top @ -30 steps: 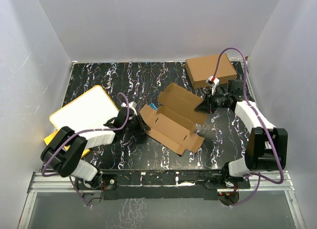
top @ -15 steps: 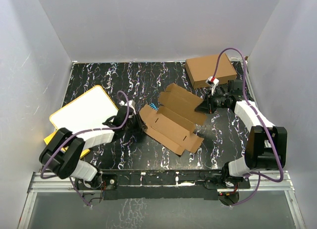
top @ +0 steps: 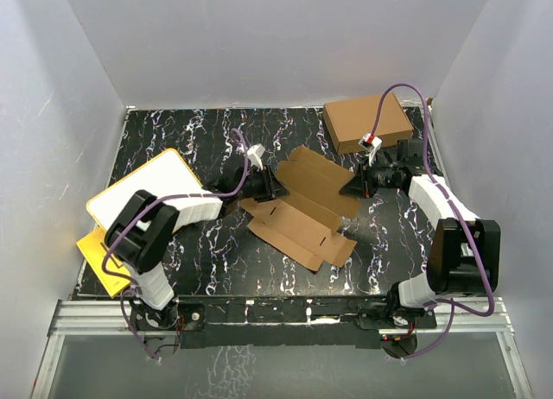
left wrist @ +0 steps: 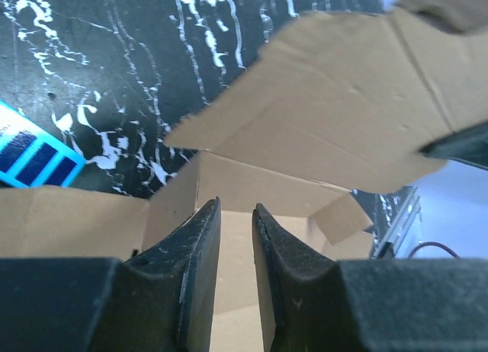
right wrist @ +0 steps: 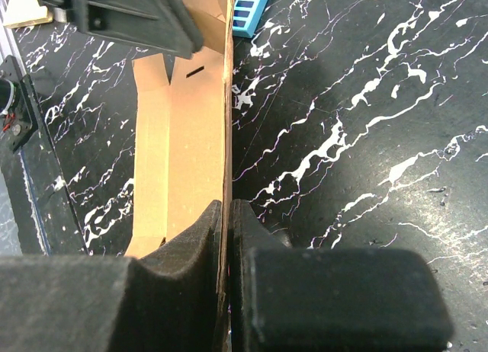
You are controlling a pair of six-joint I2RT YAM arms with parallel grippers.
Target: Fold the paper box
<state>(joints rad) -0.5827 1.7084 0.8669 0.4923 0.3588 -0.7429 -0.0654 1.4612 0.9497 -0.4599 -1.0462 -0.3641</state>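
Observation:
The paper box (top: 302,211) is a brown die-cut cardboard sheet lying mid-table, its back panel (top: 318,176) tilted up. My right gripper (top: 357,185) is shut on that panel's right edge; in the right wrist view the cardboard (right wrist: 187,139) runs thin between the gripper's (right wrist: 229,207) pads. My left gripper (top: 271,185) is at the sheet's back-left edge. Seen from the left wrist, it (left wrist: 236,211) stands slightly open, with nothing in the narrow gap. Beyond it are a flap (left wrist: 335,116) and the box's inner floor.
A larger ready-made brown box (top: 367,123) sits at the back right, behind the right arm. A white board with a yellow rim (top: 143,196) and a yellow sheet (top: 99,252) lie at the left. A small blue striped item (left wrist: 30,150) lies by the cardboard's back edge.
My left arm has swung from the sheet's left end up and right to its back-left edge, and its jaws have parted a little. The right arm has not moved.

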